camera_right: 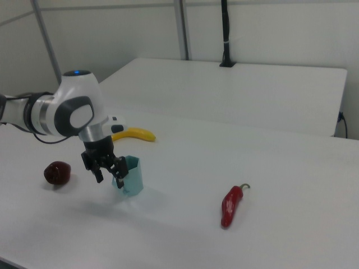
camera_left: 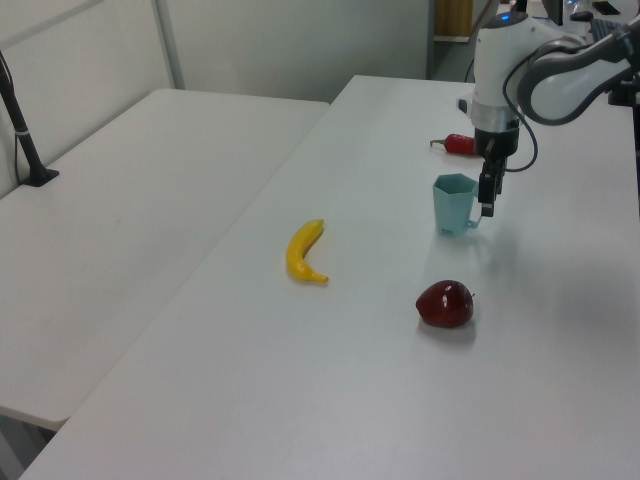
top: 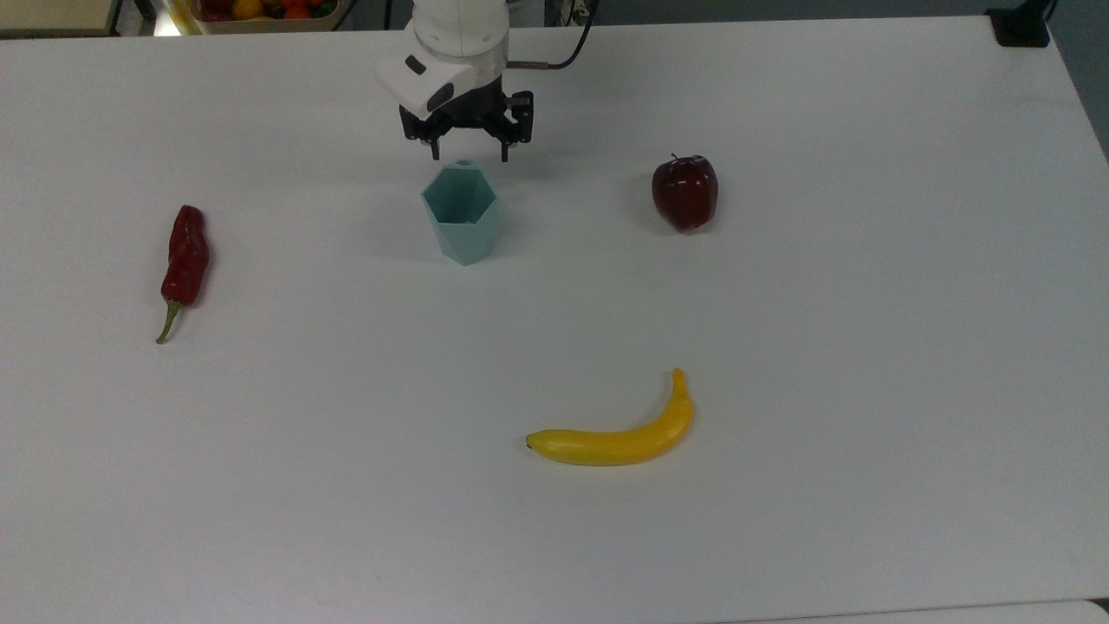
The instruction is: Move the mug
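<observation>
The mug (top: 461,217) is a pale teal faceted cup standing upright on the white table (top: 780,347), between the chili and the apple in the top view. Its small tab handle (top: 465,163) points toward the arm. My gripper (top: 470,156) hangs just behind the mug, open, with one finger on each side of the handle and not gripping it. From the side, the gripper (camera_left: 487,202) hangs close by the mug (camera_left: 455,203), on the left view's right. In the right view, the gripper (camera_right: 109,178) is at the near left of the mug (camera_right: 130,175).
A red chili (top: 184,260) lies at the top view's left, a dark red apple (top: 684,191) at its right, and a yellow banana (top: 619,438) nearer the front. A bin of fruit (top: 260,10) sits beyond the table's far edge.
</observation>
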`<move>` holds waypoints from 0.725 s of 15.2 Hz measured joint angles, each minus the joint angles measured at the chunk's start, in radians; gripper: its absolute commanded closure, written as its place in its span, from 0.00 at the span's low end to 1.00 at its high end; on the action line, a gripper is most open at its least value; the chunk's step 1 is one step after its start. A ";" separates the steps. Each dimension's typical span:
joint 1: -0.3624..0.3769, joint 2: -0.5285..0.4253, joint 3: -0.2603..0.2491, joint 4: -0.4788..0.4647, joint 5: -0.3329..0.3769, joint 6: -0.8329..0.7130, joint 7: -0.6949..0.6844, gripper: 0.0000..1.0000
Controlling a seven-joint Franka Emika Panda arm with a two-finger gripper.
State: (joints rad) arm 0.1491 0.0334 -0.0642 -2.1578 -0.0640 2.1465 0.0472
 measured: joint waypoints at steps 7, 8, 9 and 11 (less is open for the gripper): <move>0.020 -0.021 -0.003 0.323 -0.002 -0.308 0.003 0.00; 0.017 -0.021 -0.005 0.380 -0.002 -0.339 0.004 0.00; 0.010 -0.022 -0.008 0.450 -0.002 -0.370 0.005 0.00; 0.004 -0.021 -0.017 0.516 -0.002 -0.402 0.005 0.00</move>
State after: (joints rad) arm 0.1527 0.0120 -0.0807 -1.6423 -0.0663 1.7447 0.0521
